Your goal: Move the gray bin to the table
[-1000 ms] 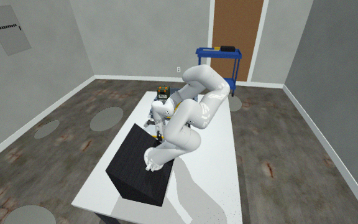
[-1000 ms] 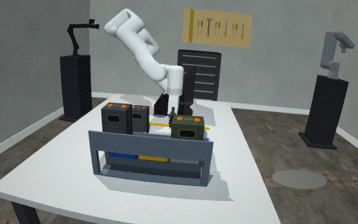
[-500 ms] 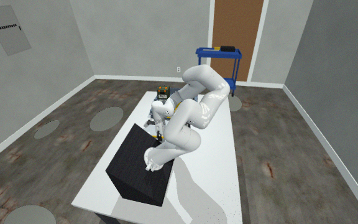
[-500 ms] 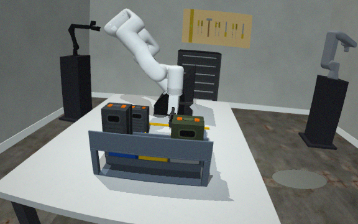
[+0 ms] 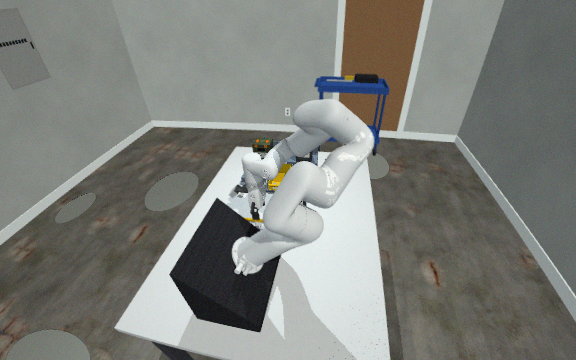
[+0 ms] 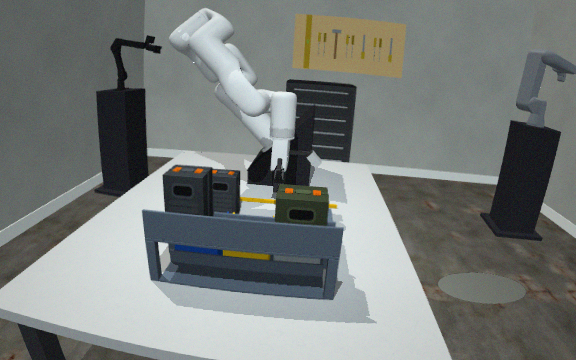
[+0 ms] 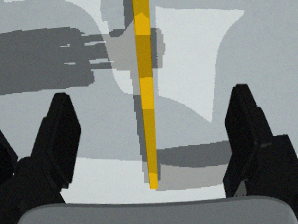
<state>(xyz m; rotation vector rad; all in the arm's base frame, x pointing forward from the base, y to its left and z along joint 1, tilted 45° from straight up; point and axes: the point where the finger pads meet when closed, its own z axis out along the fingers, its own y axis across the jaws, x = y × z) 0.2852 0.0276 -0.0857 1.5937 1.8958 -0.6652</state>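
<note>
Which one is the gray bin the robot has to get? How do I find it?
Find the gray shelf standing on the white table. Under its top board three bins sit in a row: blue, yellow, then the gray bin at the right end. It alone has no bright color.

A workshop or robotics lab, suggested by a tool board [image 6: 349, 45] hung on the far wall, robot arms mounted on black pedestals [image 6: 121, 135] at left and right, a dark drawer cabinet [image 6: 329, 120], a blue cart [image 5: 352, 87] parked by a brown door [image 5: 381, 55], a white work table [image 6: 93, 280], bare gray walls
</note>
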